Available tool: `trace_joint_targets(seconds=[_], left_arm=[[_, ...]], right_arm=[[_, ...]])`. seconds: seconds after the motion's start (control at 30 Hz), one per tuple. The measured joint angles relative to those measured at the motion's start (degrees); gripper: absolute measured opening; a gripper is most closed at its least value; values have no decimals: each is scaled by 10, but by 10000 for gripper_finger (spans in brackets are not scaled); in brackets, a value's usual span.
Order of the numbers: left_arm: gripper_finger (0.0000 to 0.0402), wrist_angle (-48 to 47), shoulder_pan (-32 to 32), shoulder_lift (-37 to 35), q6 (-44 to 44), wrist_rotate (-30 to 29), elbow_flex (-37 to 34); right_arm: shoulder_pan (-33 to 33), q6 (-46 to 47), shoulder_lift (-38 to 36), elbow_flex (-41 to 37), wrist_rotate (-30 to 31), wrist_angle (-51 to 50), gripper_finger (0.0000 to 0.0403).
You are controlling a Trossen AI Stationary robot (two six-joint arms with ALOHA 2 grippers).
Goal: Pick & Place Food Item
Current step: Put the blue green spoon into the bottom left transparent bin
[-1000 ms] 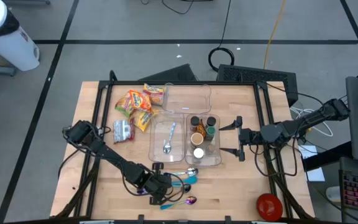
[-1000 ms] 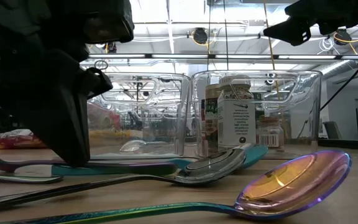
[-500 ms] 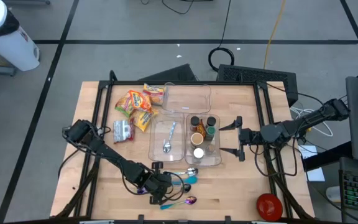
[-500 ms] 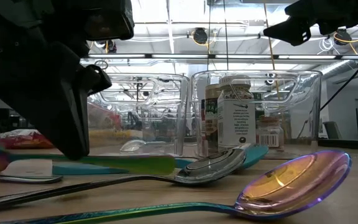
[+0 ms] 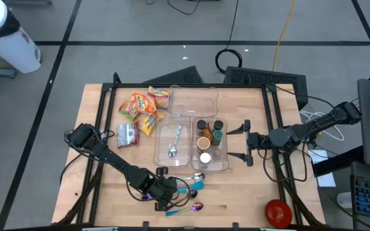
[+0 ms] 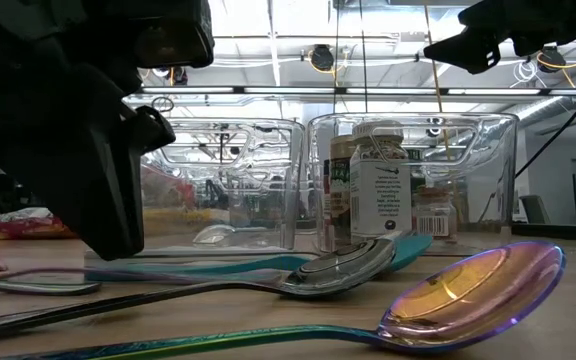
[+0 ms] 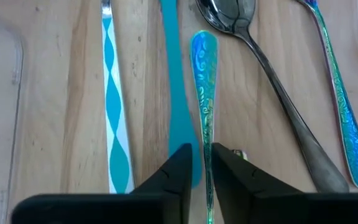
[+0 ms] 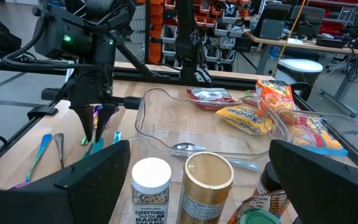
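The food items — orange snack packets (image 5: 140, 106) and a silvery packet (image 5: 127, 133) — lie in the upper left part of the table (image 5: 249, 192) in the high view, just left of the clear bins, with no end effector on them. The upper clear bin (image 5: 194, 101) is empty. Below it, two more bins stand side by side: the left one (image 5: 172, 144) holds a spoon, the right one (image 5: 211, 144) holds jars and bottles.

The left end effector (image 5: 172, 194) is at the lower middle of the high view, down among loose spoons (image 5: 194, 186) in front of the bins. In the left wrist view its fingers (image 7: 180, 171) sit narrowly parted on either side of an iridescent spoon handle (image 7: 204, 68) lying flat on the wood — whether they press it I cannot tell.

The right end effector (image 5: 244, 142) waits at the right of the jar bin, jaws spread wide and empty
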Motion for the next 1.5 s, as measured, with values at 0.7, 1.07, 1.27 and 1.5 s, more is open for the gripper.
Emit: trace_joint_targets(seconds=[0.7,1.07,1.27,1.5], left_arm=[[115,-73,-12,-2,-35,60,1],[115,-81,-10,-5,-20,58,1],[115,-85,-1,-25,-18,31,-1],[115,-75,-11,-30,-45,44,-1]], right_arm=[[0,0,0,0,0,0,380],[0,0,0,0,0,0,380],[0,0,0,0,0,0,380],[0,0,0,0,0,0,380]])
